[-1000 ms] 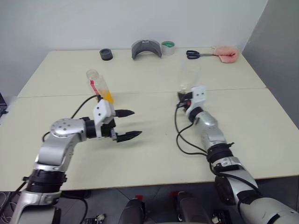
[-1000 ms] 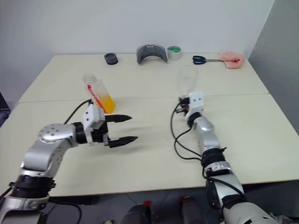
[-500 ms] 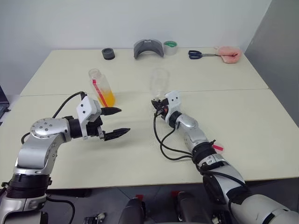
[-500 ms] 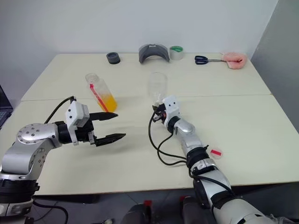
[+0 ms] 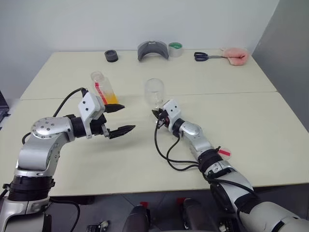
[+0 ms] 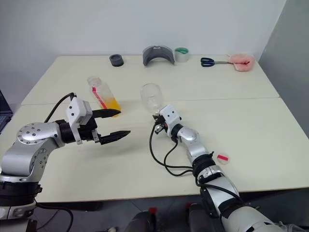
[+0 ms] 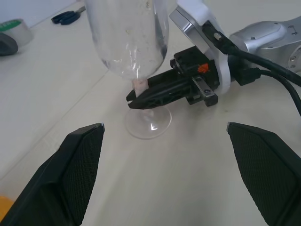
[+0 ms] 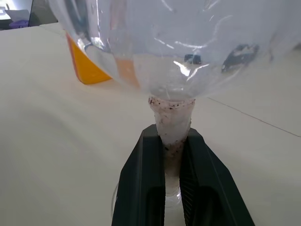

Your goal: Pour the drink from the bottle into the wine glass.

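Two cream tabletops (image 5: pixel 145 159) are seen pushed together, one seam running between them.

Two grippers are counted. The left gripper (image 5: pixel 119 119) is held above the near tabletop with its two black fingers spread wide and nothing between them; it points toward the middle of the table, just in front of the bottle. The right gripper (image 7: pixel 141 96) is closed on the stem of the wine glass, its two fingers (image 8: pixel 141 188) pressed against either side of the stem just above the foot.

One wine glass (image 5: pixel 154 92) is noted, upright, near the seam at the table's centre. Its bowl appears empty, and its round foot is seen at the tabletop; whether it rests there cannot be told.

One bottle (image 5: pixel 104 88) is noted, standing on the near tabletop to the left of the glass and apart from it. The drink (image 5: pixel 111 100) is seen as one orange-yellow pool in the lower part of the bottle.

Along the far edge, one of each is counted: a grey curved object (image 5: pixel 153 49), a pink object (image 5: pixel 235 55), a pair of scissors (image 5: pixel 205 56), a tape roll (image 5: pixel 175 48), a black ring (image 5: pixel 111 55).

One small red piece (image 6: pixel 222 158) is seen on the near tabletop, beside the right arm.
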Tool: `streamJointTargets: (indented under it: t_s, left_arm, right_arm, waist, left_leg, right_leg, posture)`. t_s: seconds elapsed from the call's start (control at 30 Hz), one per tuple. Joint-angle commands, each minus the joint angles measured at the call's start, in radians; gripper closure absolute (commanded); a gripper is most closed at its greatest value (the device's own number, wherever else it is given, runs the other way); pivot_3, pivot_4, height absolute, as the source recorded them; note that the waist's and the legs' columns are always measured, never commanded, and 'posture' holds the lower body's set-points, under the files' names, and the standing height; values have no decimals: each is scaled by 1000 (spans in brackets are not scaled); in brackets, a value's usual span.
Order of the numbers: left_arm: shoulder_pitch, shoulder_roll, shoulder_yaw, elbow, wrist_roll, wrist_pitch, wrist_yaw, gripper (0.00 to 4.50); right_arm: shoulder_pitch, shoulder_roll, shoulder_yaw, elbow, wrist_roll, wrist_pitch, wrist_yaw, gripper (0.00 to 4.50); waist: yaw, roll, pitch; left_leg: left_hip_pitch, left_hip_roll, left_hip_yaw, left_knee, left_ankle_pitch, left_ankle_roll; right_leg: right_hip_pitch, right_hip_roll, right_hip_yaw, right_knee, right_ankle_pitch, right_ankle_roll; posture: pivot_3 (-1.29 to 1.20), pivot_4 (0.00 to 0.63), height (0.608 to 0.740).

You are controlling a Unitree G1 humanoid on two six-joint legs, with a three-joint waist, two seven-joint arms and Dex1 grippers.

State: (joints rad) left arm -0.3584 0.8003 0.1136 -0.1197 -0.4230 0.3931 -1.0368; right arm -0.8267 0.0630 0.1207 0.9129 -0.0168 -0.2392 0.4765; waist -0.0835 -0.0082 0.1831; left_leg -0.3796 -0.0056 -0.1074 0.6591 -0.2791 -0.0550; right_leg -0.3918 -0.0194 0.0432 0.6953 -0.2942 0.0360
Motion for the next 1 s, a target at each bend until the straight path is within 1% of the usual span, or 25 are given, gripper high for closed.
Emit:
streamJointTargets:
  t_s: [0.03,0.13,0.2,0.23,0.57,0.73,1.0]
  left_arm:
    - [-17,1,10,-49,-20,9,5,0]
    - [-22,0,12,-51,-20,13,6,0]
    - [-29,-2,14,-49,-23,16,9,0]
    - [-32,-3,15,-50,-24,18,10,0]
    - [-57,-20,15,-49,-25,18,19,0]
    - [-62,-30,25,-51,-36,29,33,0]
    - [-36,-32,66,-84,-80,74,73,0]
  right_arm:
    - [-3,9,-6,-13,11,-6,10,4380]
    - [-6,10,-14,-11,21,3,19,4380]
    - [-7,10,-18,-12,25,7,21,3649]
    - [-8,10,-21,-12,26,8,21,3463]
    - [-2,11,-37,-38,38,22,25,36]
    - [18,-3,-34,-68,50,38,38,10]
    - [99,-68,-41,-216,73,113,59,10]
  waist:
    - [0,0,0]
    - [0,0,0]
    - [0,0,0]
    - [0,0,0]
    - [0,0,0]
    - [0,0,0]
    - [0,0,0]
  left_leg:
    - [0,0,0,0,0,0]
    - [0,0,0,0,0,0]
    - [0,0,0,0,0,0]
    - [0,0,0,0,0,0]
    - [0,0,0,0,0,0]
    - [0,0,0,0,0,0]
    - [0,0,0,0,0,0]
  right_leg:
    - [0,0,0,0,0,0]
    - [0,0,0,0,0,0]
    - [0,0,0,0,0,0]
    - [0,0,0,0,0,0]
    - [0,0,0,0,0,0]
    - [0,0,0,0,0,0]
    - [0,0,0,0,0,0]
  posture:
    - [0,150,740]
    - [0,150,740]
    - [0,150,740]
    - [0,150,740]
    - [0,150,740]
    - [0,150,740]
    - [0,150,740]
